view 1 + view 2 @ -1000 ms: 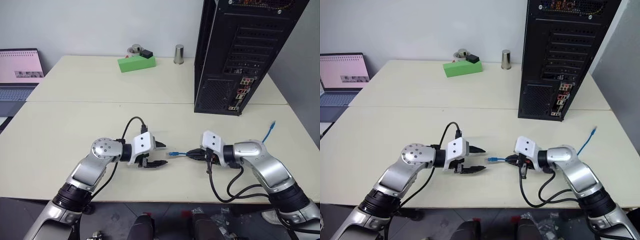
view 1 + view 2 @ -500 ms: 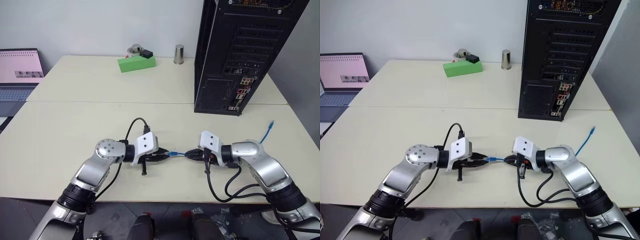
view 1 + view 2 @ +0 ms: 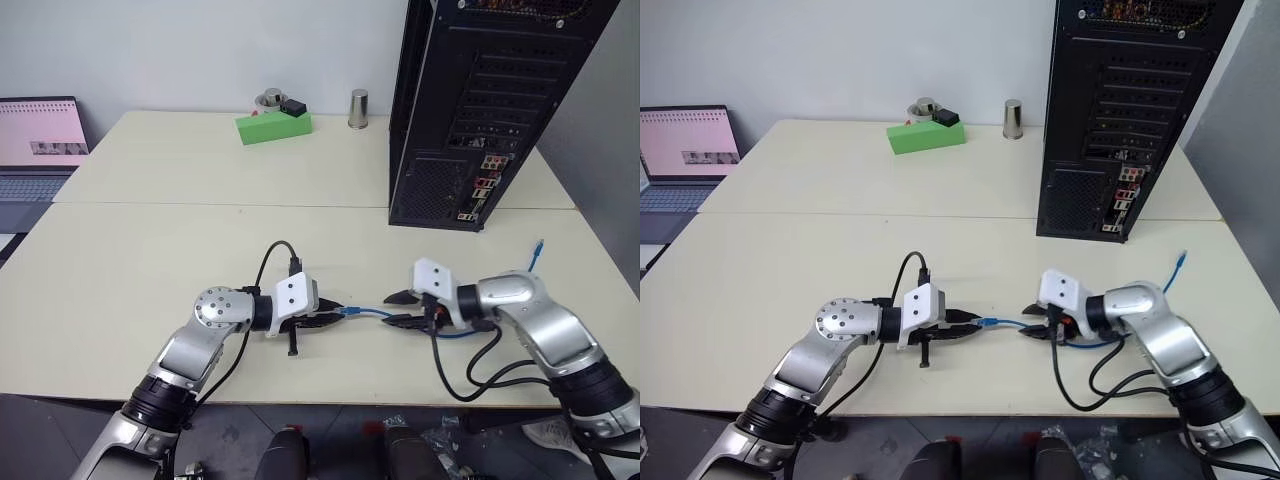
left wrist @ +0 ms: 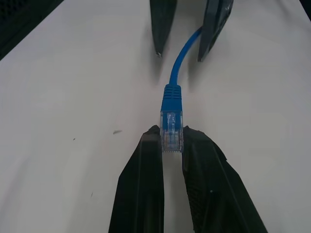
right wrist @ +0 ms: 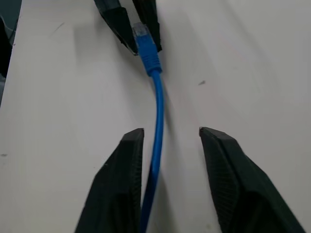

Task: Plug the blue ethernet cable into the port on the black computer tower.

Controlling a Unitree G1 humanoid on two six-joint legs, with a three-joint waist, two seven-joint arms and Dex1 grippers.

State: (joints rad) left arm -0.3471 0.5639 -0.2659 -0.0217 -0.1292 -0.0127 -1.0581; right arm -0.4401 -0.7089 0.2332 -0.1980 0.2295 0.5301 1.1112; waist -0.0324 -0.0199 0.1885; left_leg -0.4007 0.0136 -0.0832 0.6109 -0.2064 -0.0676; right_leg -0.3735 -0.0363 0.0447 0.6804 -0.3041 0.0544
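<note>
Since a second ago, the left gripper (image 4: 171,141) has closed on the translucent plug of the thin bright-blue ethernet cable (image 3: 372,313), and the right gripper (image 5: 170,133) has let go; its fingers now stand apart around the cord. The cable lies just above the pale table (image 3: 150,230), its length running from one claw to the other (the far plug rests near the right table edge). The tall black metal computer tower (image 3: 480,110) stands well apart, behind and to the right, so the right arm is nearer to it. Both forearms lie low, pointing inward.
</note>
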